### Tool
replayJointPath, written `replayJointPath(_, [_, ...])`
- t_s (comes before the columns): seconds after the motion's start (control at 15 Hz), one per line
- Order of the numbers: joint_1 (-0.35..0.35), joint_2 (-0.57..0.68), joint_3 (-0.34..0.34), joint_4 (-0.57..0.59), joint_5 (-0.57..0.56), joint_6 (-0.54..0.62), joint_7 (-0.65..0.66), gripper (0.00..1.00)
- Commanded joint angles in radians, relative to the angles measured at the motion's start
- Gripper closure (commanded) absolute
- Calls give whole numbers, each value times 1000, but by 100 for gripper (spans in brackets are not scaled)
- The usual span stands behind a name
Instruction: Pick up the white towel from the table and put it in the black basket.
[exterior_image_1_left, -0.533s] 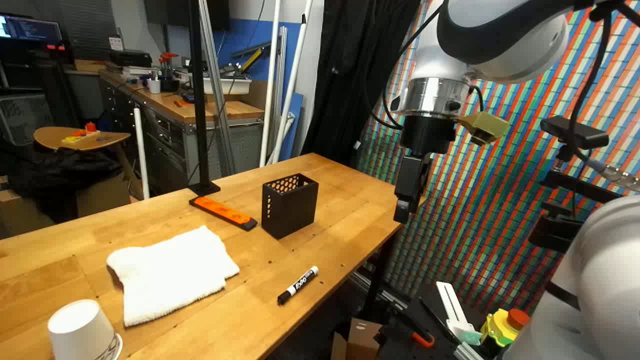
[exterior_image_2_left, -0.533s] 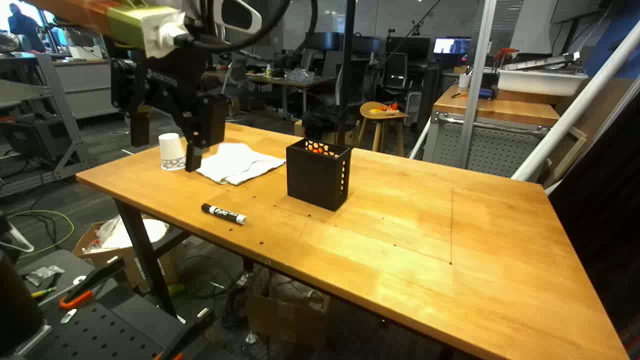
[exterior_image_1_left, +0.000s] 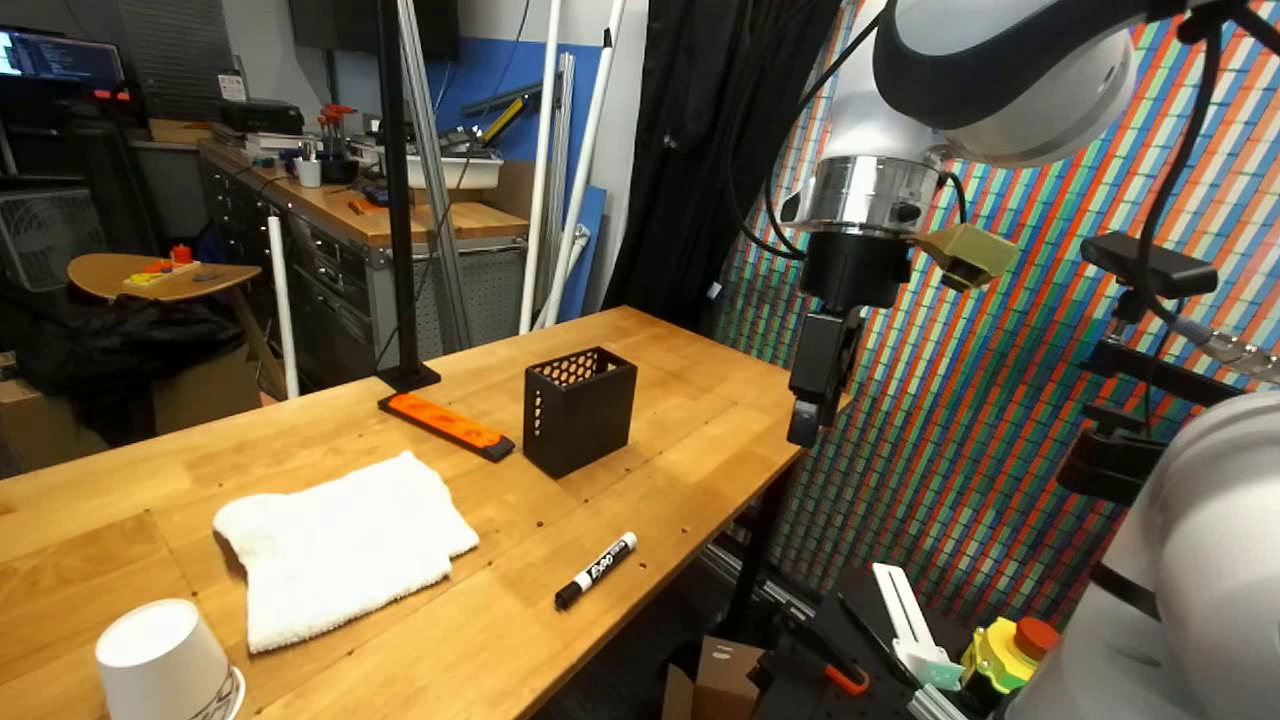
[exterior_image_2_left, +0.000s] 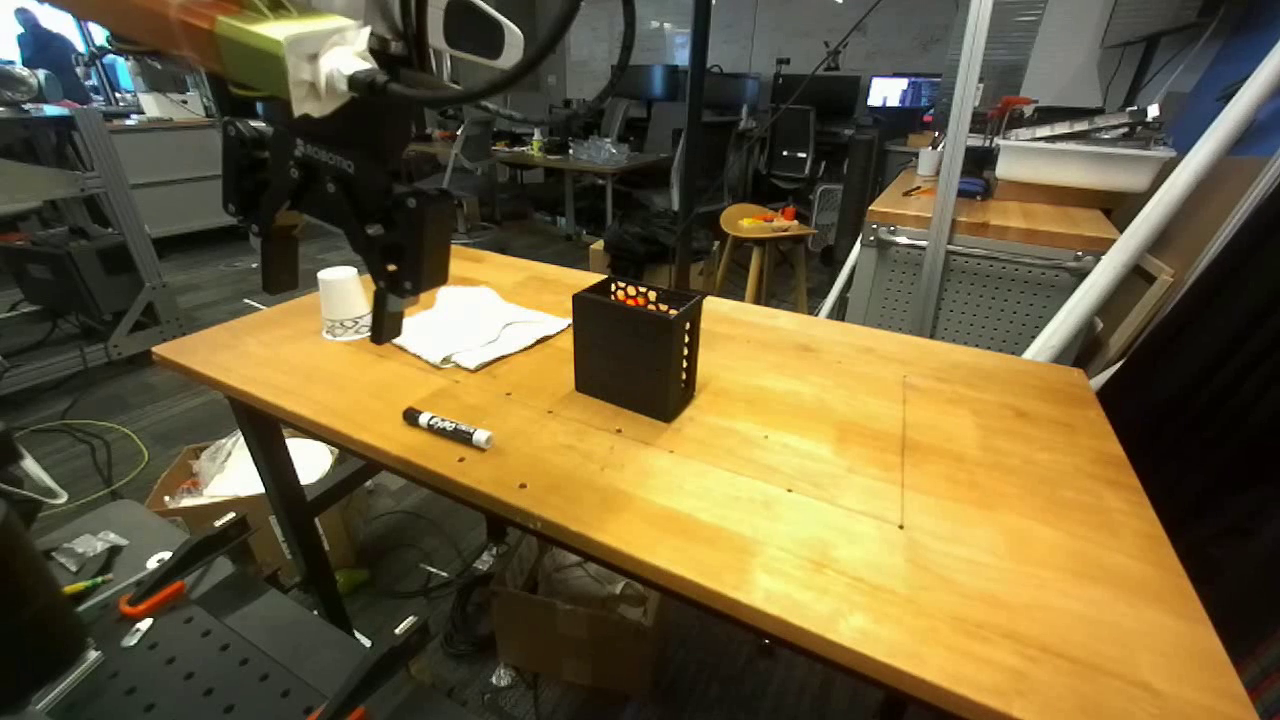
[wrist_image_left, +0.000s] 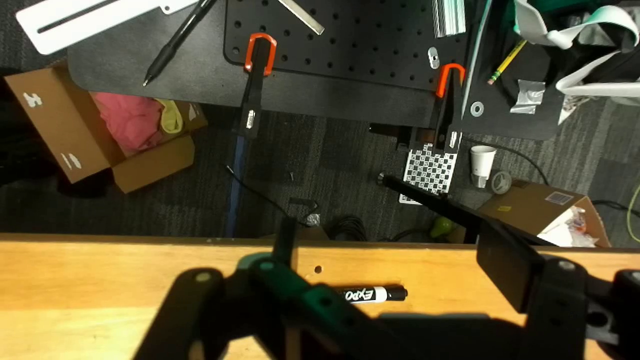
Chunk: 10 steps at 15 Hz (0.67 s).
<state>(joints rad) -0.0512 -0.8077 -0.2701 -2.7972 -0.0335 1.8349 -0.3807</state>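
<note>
The white towel (exterior_image_1_left: 345, 550) lies loosely folded on the wooden table; it also shows in an exterior view (exterior_image_2_left: 475, 327). The black basket (exterior_image_1_left: 580, 415) stands upright beside the towel and apart from it; it also shows in an exterior view (exterior_image_2_left: 635, 350). Its inside is mostly hidden by its walls. My gripper (exterior_image_2_left: 332, 312) hangs pointing down in the air, away from the towel. Its fingers are spread with nothing between them. In the wrist view the gripper (wrist_image_left: 392, 255) is above the table's edge, with the towel and basket out of view.
A black marker (exterior_image_1_left: 595, 572) lies near the table's edge, below the gripper in the wrist view (wrist_image_left: 370, 294). A white paper cup (exterior_image_1_left: 165, 660) stands near the towel. An orange and black bar (exterior_image_1_left: 447, 425) lies by a black pole (exterior_image_1_left: 400, 250) behind the basket.
</note>
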Motion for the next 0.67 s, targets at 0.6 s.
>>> replayJointPath(0.6, [33,38,57,22,30,24,21,0])
